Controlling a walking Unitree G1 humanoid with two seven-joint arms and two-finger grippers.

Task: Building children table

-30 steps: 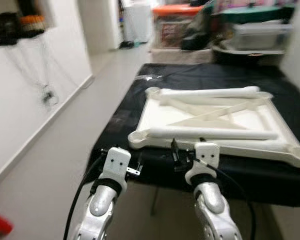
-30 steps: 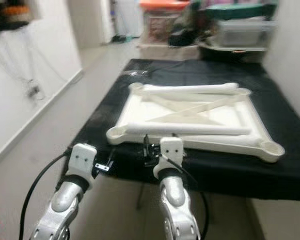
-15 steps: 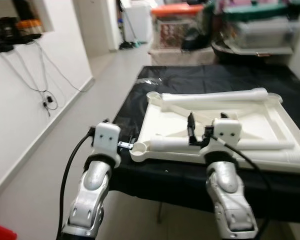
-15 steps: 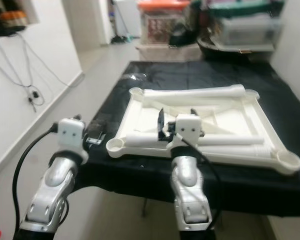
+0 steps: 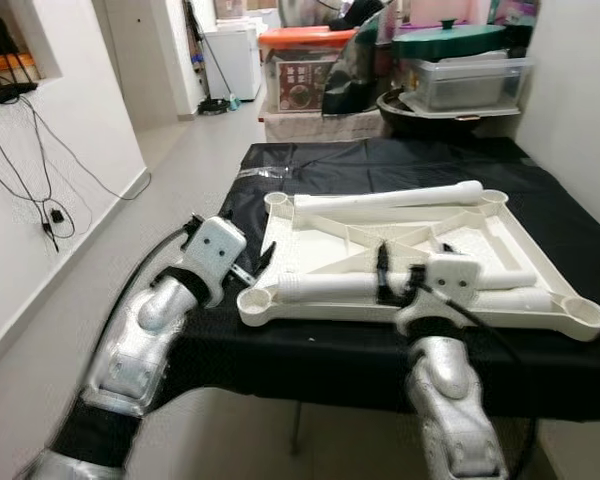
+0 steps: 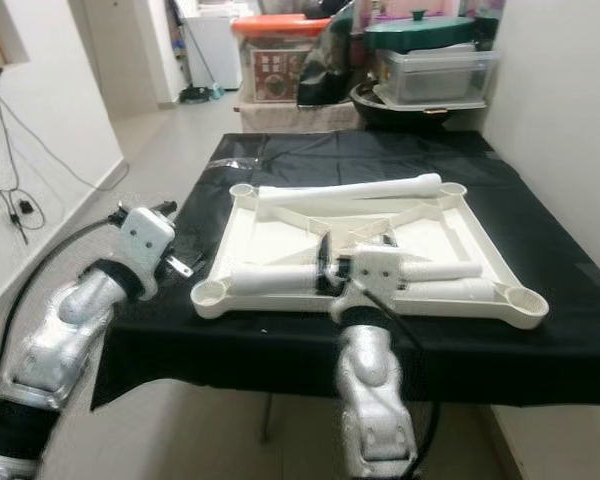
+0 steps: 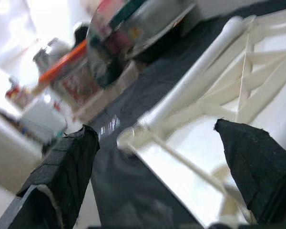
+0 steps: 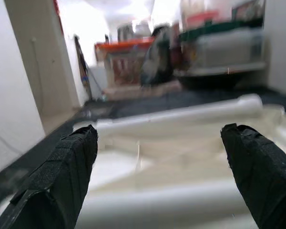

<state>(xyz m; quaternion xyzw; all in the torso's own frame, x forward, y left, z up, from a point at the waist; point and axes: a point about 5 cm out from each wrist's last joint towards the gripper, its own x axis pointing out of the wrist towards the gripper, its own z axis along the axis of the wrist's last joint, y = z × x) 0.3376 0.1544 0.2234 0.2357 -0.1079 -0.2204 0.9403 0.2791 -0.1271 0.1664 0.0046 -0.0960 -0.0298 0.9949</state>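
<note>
Tabletop (image 5: 480, 240), upside down, holds three loose legs (image 5: 320, 288).

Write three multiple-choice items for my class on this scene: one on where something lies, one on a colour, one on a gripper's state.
1. Where does the white tabletop lie?
A. On the floor
B. On the black cloth
C. On a shelf

2. What colour is the lid of the box behind the table?
A. Orange
B. Blue
C. Yellow

3. How are the fingers of the right gripper?
A. Shut on a table leg
B. Shut on nothing
C. Open

Answers:
1 B, the upside-down tabletop rests on the cloth-covered surface.
2 A, the lid shows orange in both eye views.
3 C, the right wrist view shows the two fingers wide apart with a table leg ahead.
</note>
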